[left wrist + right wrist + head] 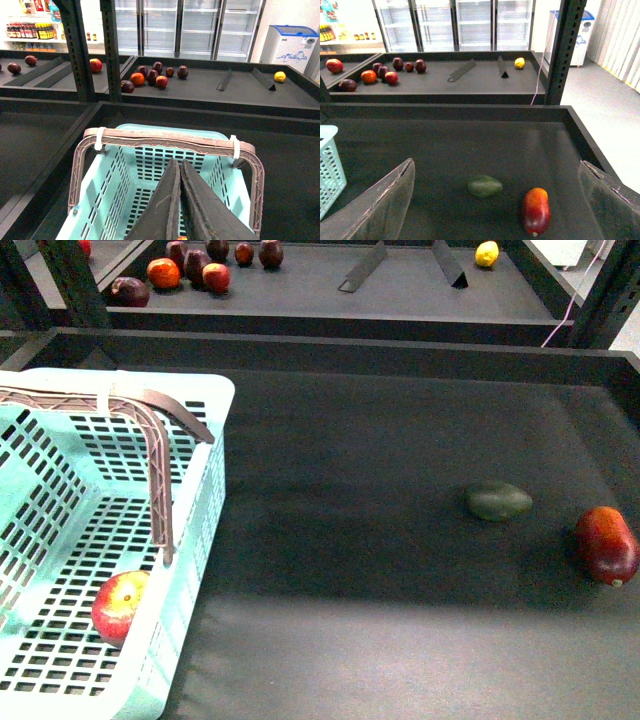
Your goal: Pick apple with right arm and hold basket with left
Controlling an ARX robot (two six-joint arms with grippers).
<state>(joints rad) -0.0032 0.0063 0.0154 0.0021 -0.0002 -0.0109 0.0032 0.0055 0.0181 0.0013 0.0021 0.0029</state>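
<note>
The apple (120,605), red with a yellow patch, lies inside the mint-green basket (205,490) against its near right wall, at the table's left. The brownish trussed handle (155,440) stands raised over the basket. In the left wrist view my left gripper (179,164) is shut on nothing, its tips hovering above the basket (102,200) just short of the handle (167,137). My right gripper (497,200) is open and empty above the table's right part, far from the apple, with only a corner of the basket (327,165) at that view's edge.
A dark green oval fruit (498,501) and an elongated red-orange fruit (607,545) lie on the black table at the right, below my right gripper. The table has raised edges. A far shelf holds several fruits (190,265), a lemon (487,253) and dividers.
</note>
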